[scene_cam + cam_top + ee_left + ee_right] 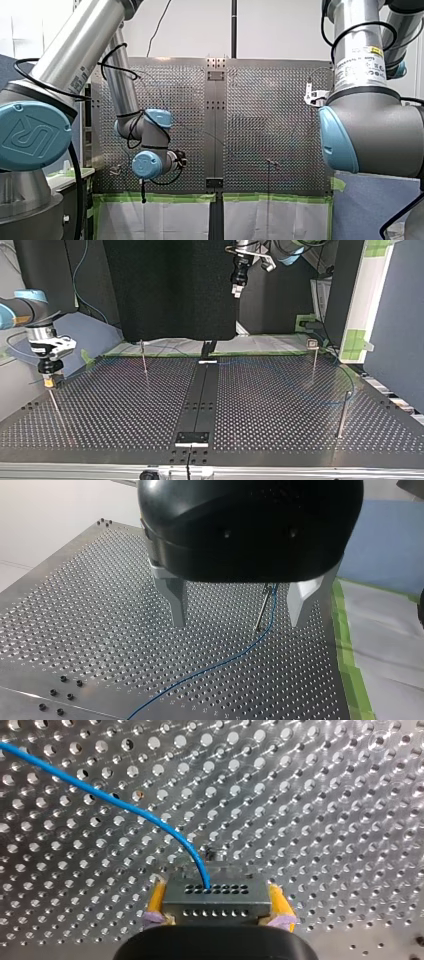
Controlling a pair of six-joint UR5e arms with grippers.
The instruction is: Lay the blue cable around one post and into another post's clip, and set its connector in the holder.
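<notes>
**Connector clamped in my right gripper, cable trailing**

The grey metal connector (216,895), pierced with rows of small holes, is clamped between the yellow pads (156,900) of my right gripper (217,912). It is held at the top of a post on the perforated table (325,795), probably for setting in the holder. The thin blue cable (125,807) curves away from it. My left gripper (236,622) is raised with its fingers apart, and a slim post (262,610) is seen ahead between them.

Silver tubes on my left arm (75,50) and my right arm (357,30), blue joint caps (30,135), looping black cables (78,190), white label (359,65), black left hand (236,622), yellow pads (158,900) on right hand (215,907)
</notes>
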